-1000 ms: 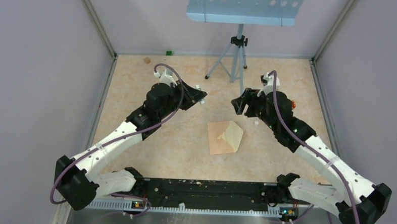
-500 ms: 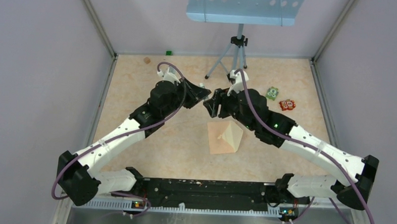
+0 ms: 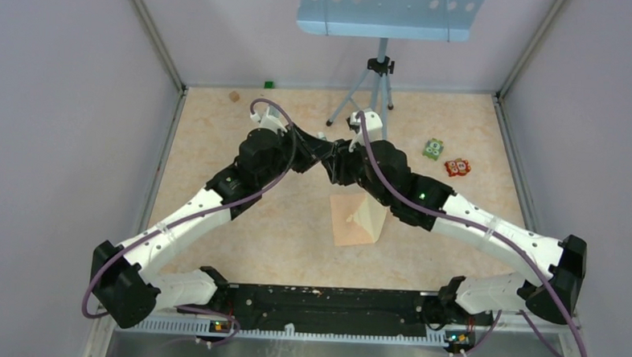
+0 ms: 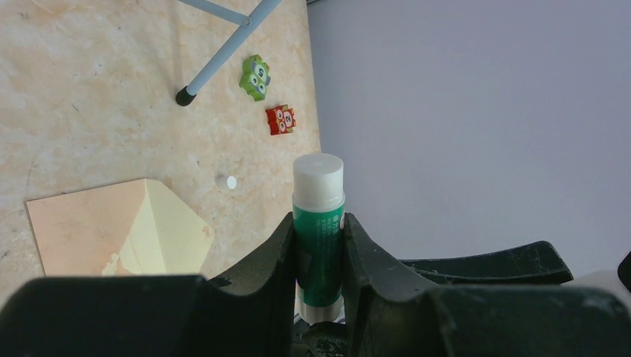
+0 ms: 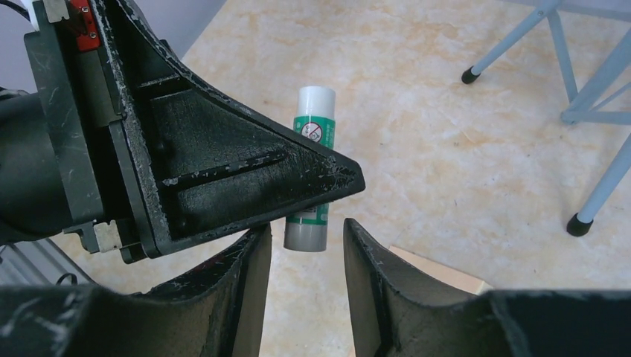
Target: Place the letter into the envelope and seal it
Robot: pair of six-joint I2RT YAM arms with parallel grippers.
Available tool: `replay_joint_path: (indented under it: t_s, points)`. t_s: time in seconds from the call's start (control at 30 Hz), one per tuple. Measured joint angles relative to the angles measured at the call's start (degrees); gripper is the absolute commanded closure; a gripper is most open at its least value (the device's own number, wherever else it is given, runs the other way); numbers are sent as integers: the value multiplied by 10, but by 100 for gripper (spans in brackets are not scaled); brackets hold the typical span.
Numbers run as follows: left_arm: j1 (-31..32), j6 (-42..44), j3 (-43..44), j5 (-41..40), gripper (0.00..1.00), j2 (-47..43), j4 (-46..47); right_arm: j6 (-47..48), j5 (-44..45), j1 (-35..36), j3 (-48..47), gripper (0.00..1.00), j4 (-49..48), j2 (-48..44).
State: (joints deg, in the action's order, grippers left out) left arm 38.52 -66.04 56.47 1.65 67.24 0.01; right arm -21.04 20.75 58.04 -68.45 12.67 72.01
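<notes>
My left gripper (image 3: 322, 150) is shut on a green glue stick (image 4: 318, 245) with a white cap, held above the table. My right gripper (image 3: 337, 160) is open and meets it tip to tip. In the right wrist view its fingertips (image 5: 305, 230) flank the stick's grey end (image 5: 306, 236), with gaps on both sides. The pinkish-tan envelope (image 3: 345, 220) lies flat just below both grippers. A pale cream triangular part (image 3: 372, 215) covers its right half. I cannot tell whether that part is the letter or the flap's inside. The envelope also shows in the left wrist view (image 4: 74, 227).
A tripod (image 3: 375, 88) carrying a blue perforated tray (image 3: 384, 12) stands at the back, its feet close behind the grippers. A green toy block (image 3: 433, 148) and a red one (image 3: 457, 166) lie to the right. Walls enclose three sides.
My right arm has swung left from the right side of the table, and its open gripper now meets my left gripper. The left arm has barely moved. The envelope has stayed put.
</notes>
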Motion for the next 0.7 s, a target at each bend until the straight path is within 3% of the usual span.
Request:
replay_joint_path:
  t_s: [0.27,0.43,0.7]
  points:
    - [0,2,0,0,100,-10,0,16,-3,0,-3,66,-6,19]
    - [0,4,0,6,100,-16,0,20,-17,-1,-3,75,-10,19]
    - [-2,26,0,18,100,-16,13,6,-81,-34,0,100,-9,9]
